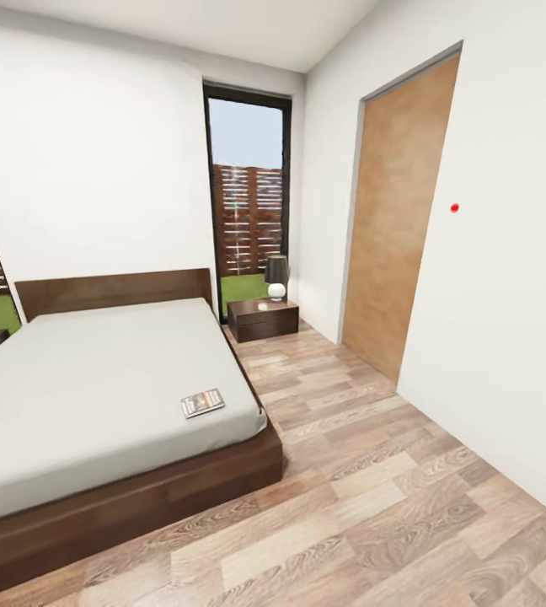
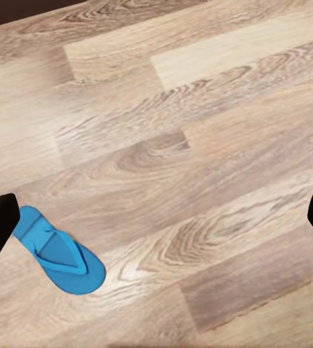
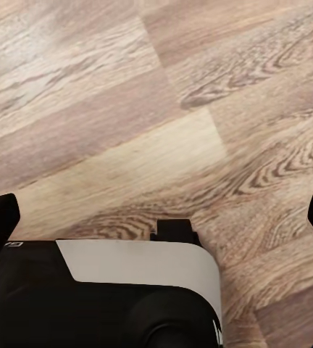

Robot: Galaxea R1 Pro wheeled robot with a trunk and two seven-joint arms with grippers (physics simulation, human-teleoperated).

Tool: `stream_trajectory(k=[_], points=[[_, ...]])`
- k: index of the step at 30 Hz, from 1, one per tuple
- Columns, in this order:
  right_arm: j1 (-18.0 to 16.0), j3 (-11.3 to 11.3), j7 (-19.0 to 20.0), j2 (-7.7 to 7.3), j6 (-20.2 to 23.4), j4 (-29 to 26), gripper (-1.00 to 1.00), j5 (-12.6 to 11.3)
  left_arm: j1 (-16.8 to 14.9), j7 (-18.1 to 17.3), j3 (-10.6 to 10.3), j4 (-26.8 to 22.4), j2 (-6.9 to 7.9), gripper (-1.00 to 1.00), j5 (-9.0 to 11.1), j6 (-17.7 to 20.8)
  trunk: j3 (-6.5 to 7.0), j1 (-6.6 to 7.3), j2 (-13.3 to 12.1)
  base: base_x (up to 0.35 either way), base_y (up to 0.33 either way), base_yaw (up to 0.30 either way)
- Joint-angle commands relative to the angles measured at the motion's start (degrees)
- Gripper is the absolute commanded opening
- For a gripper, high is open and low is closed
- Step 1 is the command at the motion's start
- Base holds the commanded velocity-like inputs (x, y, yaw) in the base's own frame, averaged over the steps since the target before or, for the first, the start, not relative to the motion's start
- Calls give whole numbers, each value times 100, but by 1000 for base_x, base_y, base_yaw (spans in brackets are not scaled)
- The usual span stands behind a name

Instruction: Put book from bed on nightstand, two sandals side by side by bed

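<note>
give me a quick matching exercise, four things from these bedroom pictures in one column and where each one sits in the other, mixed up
Things:
1. thin paperback book with a dark cover
2. bright blue flat flip-flop sandal
3. small table lamp with a dark shade and white round base
4. low dark brown wooden nightstand

Places:
A. on the glossy top of the nightstand
B. on the wood-plank floor, alone
C. on the pale grey mattress near the bed's foot corner
D. beside the headboard, below the tall dark-framed window

Pairs: 1-C, 2-B, 3-A, 4-D
</note>
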State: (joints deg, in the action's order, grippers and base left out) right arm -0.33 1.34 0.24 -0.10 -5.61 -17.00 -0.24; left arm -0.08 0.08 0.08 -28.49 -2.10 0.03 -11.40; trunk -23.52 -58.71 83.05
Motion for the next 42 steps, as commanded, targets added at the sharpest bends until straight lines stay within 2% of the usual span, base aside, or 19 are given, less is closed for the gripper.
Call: stream_trajectory(k=[1,42], points=[[-2,14,3,1,-19,3,100,-3,-1,1,1,-4,-1,100,0,-11,-5,-1,3,142,-139,237],[-2,15,3,1,-19,3,100,-3,-1,1,1,-1,-1,100,-2,-7,-5,-1,3,26,-56,237]])
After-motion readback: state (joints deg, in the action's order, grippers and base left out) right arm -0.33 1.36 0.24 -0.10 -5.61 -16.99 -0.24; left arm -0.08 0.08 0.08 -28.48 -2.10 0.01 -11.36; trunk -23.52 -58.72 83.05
